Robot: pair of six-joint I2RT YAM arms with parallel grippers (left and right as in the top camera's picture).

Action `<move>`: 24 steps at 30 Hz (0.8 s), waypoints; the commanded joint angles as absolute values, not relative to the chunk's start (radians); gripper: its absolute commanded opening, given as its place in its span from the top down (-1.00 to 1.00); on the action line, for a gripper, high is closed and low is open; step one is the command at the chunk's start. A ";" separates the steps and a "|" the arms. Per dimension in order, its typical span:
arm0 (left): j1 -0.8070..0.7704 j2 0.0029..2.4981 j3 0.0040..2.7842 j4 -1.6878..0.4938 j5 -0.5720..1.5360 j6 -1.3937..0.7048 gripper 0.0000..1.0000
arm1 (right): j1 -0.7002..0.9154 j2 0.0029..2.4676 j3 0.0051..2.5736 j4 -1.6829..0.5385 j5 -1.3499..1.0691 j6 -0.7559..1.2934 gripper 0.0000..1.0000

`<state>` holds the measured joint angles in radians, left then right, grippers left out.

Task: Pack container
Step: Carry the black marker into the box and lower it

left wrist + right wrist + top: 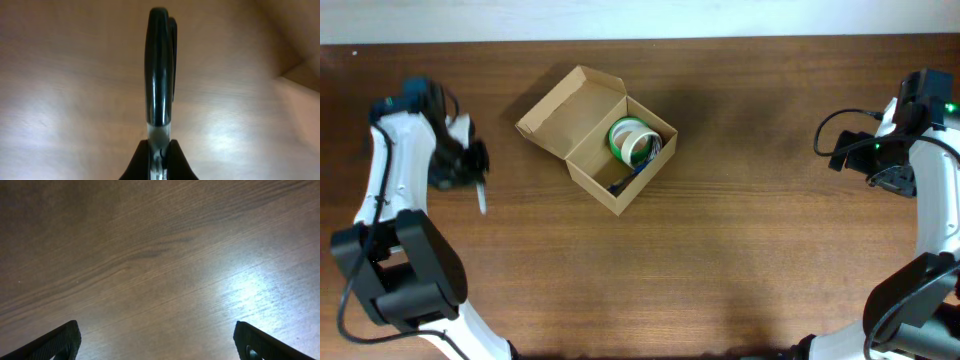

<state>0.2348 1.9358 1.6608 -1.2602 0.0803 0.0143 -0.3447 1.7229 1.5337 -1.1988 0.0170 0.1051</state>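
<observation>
The container (582,112), a tan cardboard box, stands open at the table's middle with its flap lid folded back to the upper left. Inside it lie a green-and-white tape roll (632,141) and a dark item (625,181) at the near wall. My left gripper (472,168) is at the far left, well apart from the box. It is shut (160,161) on a pen with a black clip cap and a whitish barrel, seen edge-on. My right gripper (850,155) hangs at the far right, open (160,340) over bare wood with nothing between its fingers.
The brown wooden table (760,250) runs to a pale wall along the back edge. Both arm bases stand at the near corners. Nothing else lies loose on the table around the box.
</observation>
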 commanded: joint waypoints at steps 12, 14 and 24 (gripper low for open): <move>-0.240 1.917 2.133 -1.391 0.060 0.364 0.96 | -0.347 1.728 1.528 -1.196 0.015 0.113 -0.98; -0.305 1.929 2.132 -1.385 0.059 0.390 0.96 | -0.347 1.728 1.528 -1.196 0.015 0.113 -0.98; -0.443 2.089 2.128 -1.364 0.029 0.368 0.97 | -0.347 1.728 1.528 -1.196 0.014 0.113 -0.98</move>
<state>-0.4255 2.0106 2.1227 -1.3724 0.0685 0.3649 -0.3447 1.7229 1.5333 -1.1984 0.0170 0.1055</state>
